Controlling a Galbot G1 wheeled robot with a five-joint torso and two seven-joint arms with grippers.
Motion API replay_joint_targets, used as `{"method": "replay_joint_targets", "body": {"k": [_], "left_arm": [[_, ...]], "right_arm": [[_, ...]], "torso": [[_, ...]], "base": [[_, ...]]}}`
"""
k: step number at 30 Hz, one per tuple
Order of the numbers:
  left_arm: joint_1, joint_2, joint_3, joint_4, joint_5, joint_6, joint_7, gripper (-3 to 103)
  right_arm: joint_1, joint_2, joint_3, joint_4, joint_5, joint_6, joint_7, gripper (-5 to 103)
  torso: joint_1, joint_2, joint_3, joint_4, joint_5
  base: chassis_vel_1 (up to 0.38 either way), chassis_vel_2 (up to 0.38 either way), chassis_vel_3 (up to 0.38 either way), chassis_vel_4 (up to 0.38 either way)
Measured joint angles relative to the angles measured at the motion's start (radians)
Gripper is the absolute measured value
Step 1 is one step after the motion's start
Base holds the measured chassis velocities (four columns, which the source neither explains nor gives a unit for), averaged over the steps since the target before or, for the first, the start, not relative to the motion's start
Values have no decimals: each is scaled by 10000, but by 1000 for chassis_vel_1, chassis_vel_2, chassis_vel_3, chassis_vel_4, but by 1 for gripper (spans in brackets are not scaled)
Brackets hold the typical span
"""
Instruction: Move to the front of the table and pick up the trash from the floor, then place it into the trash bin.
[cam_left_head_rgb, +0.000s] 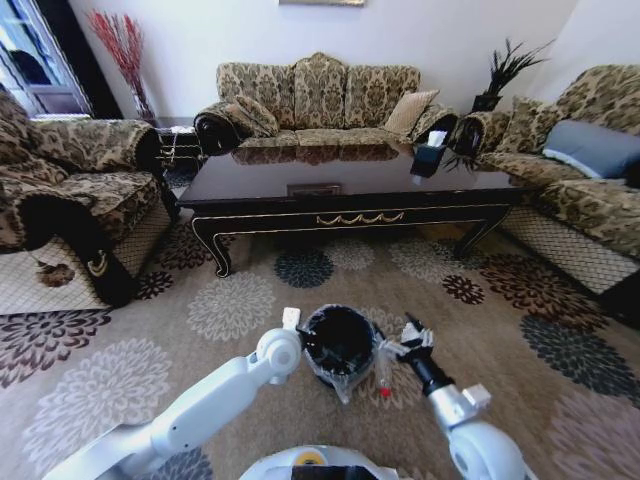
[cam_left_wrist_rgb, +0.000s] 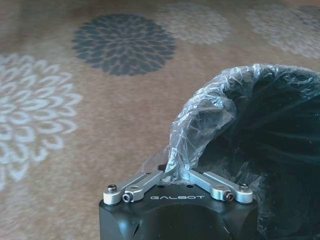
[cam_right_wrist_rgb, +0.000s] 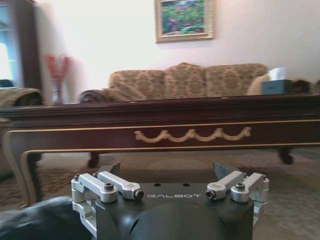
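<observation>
Flowered carpet floor (cam_left_head_rgb: 180, 330) before glossy table (cam_left_head_rgb: 350, 190), sofas (cam_left_head_rgb: 320, 95) behind.

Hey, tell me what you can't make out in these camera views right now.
- Inside of the trash bin: head and left wrist views, too dark to tell its contents.
- Bottle: head view, too small to tell whether it lies on the floor or leans on the bin.
- Left gripper, shut on the liner: left wrist view, plastic hides its fingertips.
</observation>
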Motion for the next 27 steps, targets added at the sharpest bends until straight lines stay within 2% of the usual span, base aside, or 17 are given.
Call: {"method": "replay_joint_targets", "body": {"k": [3, 7, 12, 14, 17, 20, 23, 24, 27], "left_arm": [[377, 307, -715, -57, -13, 5, 116, 0], [693, 507, -1284, -154, -85, 29, 197, 0], [1361, 639, -2251, -294, -93, 47, 239, 0], [1497, 651, -2380, -329, -91, 53, 238, 0], [1808, 695, -2650, -484, -129, 61, 225, 0], [2023, 787, -2818, -633, -166, 64, 211, 0], [2320, 986, -3020, -803, -167, 90, 261, 0], [2320, 986, -3020, -803, -167, 90, 261, 0], [2557, 1091, -3171, -901, -153, 112, 325, 0]], "right_arm": [[768, -205, 117, -1178, 512, -240, 320, 100], [1315, -307, -2, -2132, 643, -438, 493, 100], [2492, -421, -745, -3608, 1085, -1041, 975, 100], [2766, -446, -927, -3999, 1130, -1087, 1015, 100], [3788, -486, -1533, -5504, 1214, -1136, 1075, 100], [4661, -402, -1980, -6641, 1250, -1138, 1110, 100], [5821, -116, -2498, -8090, 1263, -1133, 1161, 100], [5821, -116, -2498, -8090, 1263, -1133, 1161, 100], [6739, 314, -2811, -9703, 1162, -1035, 1177, 100]], "torso": [[0, 0, 0, 0, 1], [0, 0, 0, -1, 1], [-1, -1, 0, 0, 0], [-1, 0, 0, -1, 0], [-1, 0, 1, -4, 1], [-1, -1, 1, -6, 0], [-1, 0, 1, 2, -1], [-1, 0, 1, 2, -1], [-1, 0, 1, 1, 2]], "base": [[0, 0, 0, 0], [0, 0, 0, 0], [0, 0, 0, 0], [0, 0, 0, 0], [0, 0, 0, 0], [0, 0, 0, 0], [0, 0, 0, 0], [0, 0, 0, 0], [0, 0, 0, 0]]}}
